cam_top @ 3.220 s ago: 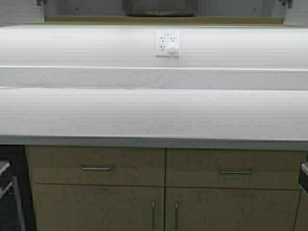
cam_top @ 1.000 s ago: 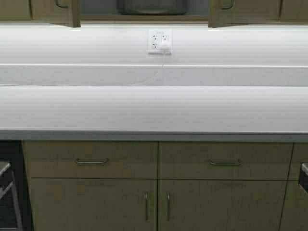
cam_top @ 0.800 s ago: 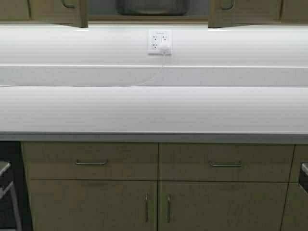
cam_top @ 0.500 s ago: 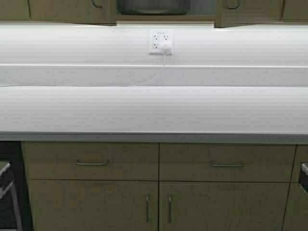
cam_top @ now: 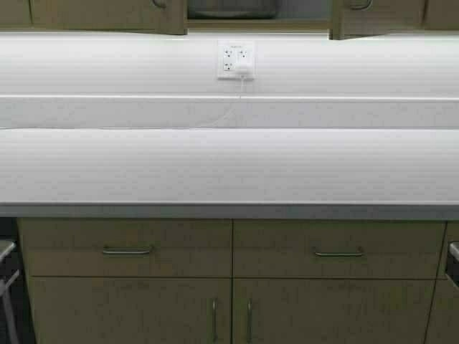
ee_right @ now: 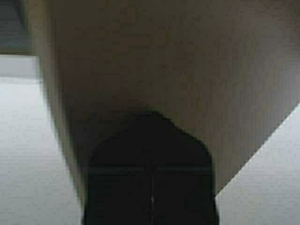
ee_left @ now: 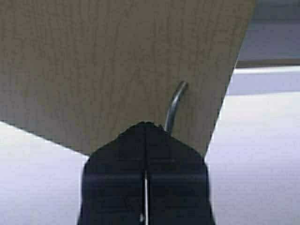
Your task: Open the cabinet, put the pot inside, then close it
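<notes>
Closing step, by the look of it. Left gripper [ee_left: 145, 129] pressed shut against the cabinet's [cam_top: 107, 14] left door, holding nothing — tip beside the bar handle [ee_left: 174, 105]. Pot [cam_top: 231, 8] already inside, seen through the remaining gap. Right gripper [ee_right: 151, 117] shut too, nose on the right door [cam_top: 366, 18]. Next move likely calls for pushing both doors flush — evenly.

A long white desk [cam_top: 229, 168] spans the view. On the white wall behind it sits a white outlet plate [cam_top: 235, 60] with a plug and thin white cord. Below, tan drawers [cam_top: 125, 248] top base cupboard doors [cam_top: 330, 312].
</notes>
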